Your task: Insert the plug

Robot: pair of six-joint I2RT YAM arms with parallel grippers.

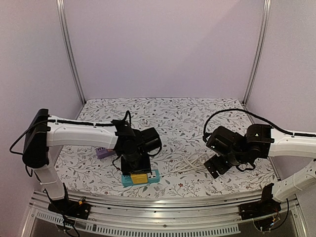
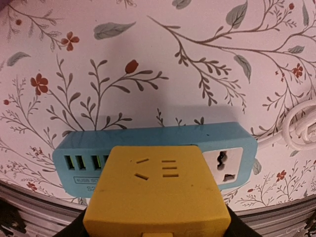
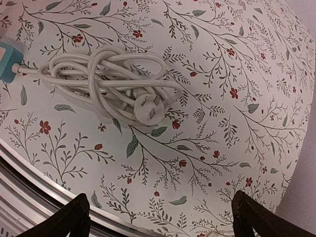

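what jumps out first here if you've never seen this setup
The bright yellow plug stands out most, held in the left gripper over the blue power strip near the front edge of the floral tablecloth. Next is the white cord, bundled in a loose coil to the strip's right, with its pronged end lying free ahead of the open right gripper.

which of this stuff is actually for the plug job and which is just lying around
For the job: yellow plug; blue power strip.

Just lying about: purple block; coiled white cord, which is the strip's own lead.
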